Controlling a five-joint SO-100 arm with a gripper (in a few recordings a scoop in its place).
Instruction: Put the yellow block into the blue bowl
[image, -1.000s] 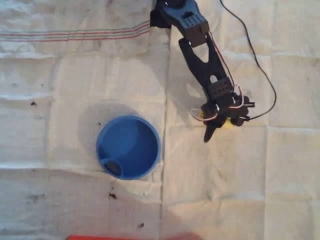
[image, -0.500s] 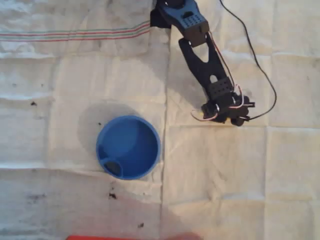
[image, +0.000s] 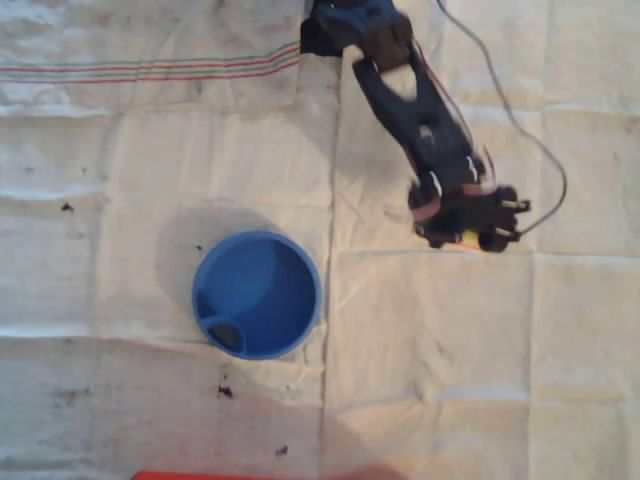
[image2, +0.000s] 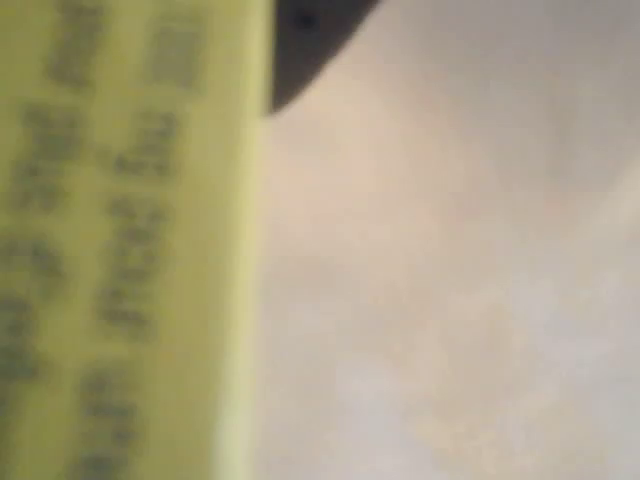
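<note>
In the overhead view the black arm reaches down from the top, blurred by motion. Its gripper (image: 463, 232) is right of the blue bowl (image: 257, 294), about a bowl's width from the rim. A sliver of the yellow block (image: 468, 238) shows under the gripper. The jaws look drawn in around it. In the wrist view the yellow block (image2: 120, 240) is very close and blurred and fills the left side. One dark fingertip (image2: 310, 30) touches its top right edge. The bowl holds nothing but its dark oval mark.
A creased white cloth (image: 440, 360) covers the table. It has red stripes (image: 150, 70) at the top left and small dark specks (image: 226, 391) below the bowl. A black cable (image: 520, 130) loops to the right of the arm. A red edge (image: 230, 475) lies along the bottom.
The jaw that stuck out a second ago has drawn in over the yellow block. The arm has since swung slightly right and now shows blurred. The bowl has not moved.
</note>
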